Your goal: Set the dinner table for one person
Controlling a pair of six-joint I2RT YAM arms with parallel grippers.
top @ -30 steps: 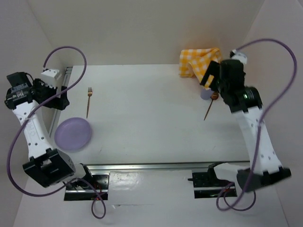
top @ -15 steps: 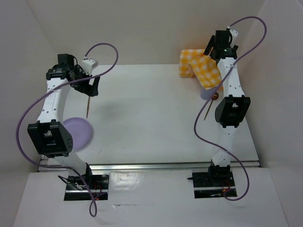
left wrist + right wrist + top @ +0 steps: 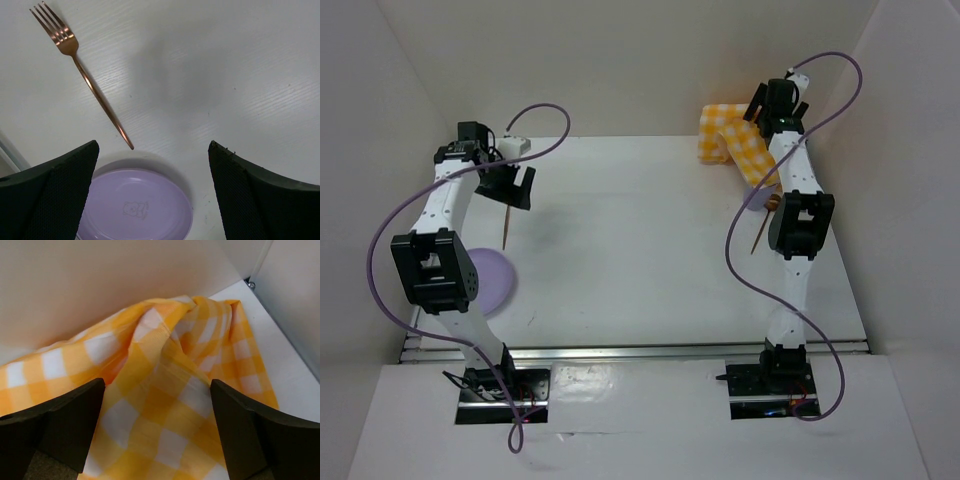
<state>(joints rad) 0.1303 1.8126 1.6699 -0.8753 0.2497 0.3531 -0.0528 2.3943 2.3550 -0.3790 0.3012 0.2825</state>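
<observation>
Stretched down and out, on both sides.
Swung the left gripper (image 3: 515, 185) from high beside the purple plate (image 3: 490, 282) to hang over the far end of the fork (image 3: 506, 230). Lowered the right gripper (image 3: 770, 100) from the spot above the little purple cup (image 3: 752, 197) and the spoon (image 3: 758, 238), then reached out over the yellow checked cloth (image 3: 725, 135) in the far right corner. Unfolded from bent and high to long and lower.

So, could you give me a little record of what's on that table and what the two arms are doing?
Table: white, metal rail along near edge
Left side: purple plate, copper fork with handle pointing at it
Far right corner: crumpled yellow checked cloth
Left gripper: open, empty, above plate and fork
Right gripper: open, empty, above cloth
Place setting: not yet laid out
</observation>
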